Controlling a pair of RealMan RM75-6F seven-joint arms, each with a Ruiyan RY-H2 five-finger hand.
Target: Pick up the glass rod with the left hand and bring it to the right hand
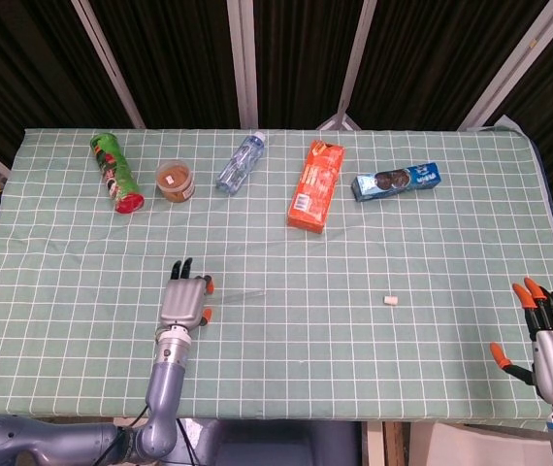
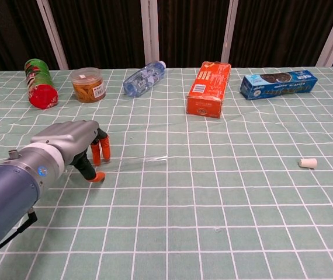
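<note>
The glass rod [image 2: 140, 160] is a thin clear stick lying flat on the green checked cloth; in the head view the glass rod [image 1: 241, 292] is only faintly visible. My left hand [image 2: 76, 147] hangs over the rod's left end, fingers pointing down and apart, orange fingertips [image 2: 105, 150] close to the cloth. Nothing shows in its grasp. From the head view the left hand [image 1: 183, 303] sits just left of the rod. My right hand [image 1: 549, 337] stays at the table's front right edge, fingers spread and empty.
Along the back stand a green chip can [image 1: 116, 172], a small jar [image 1: 175, 181], a lying water bottle [image 1: 241, 162], an orange box [image 1: 315, 186] and a blue cookie pack [image 1: 396, 181]. A small white piece [image 1: 389, 300] lies right of centre.
</note>
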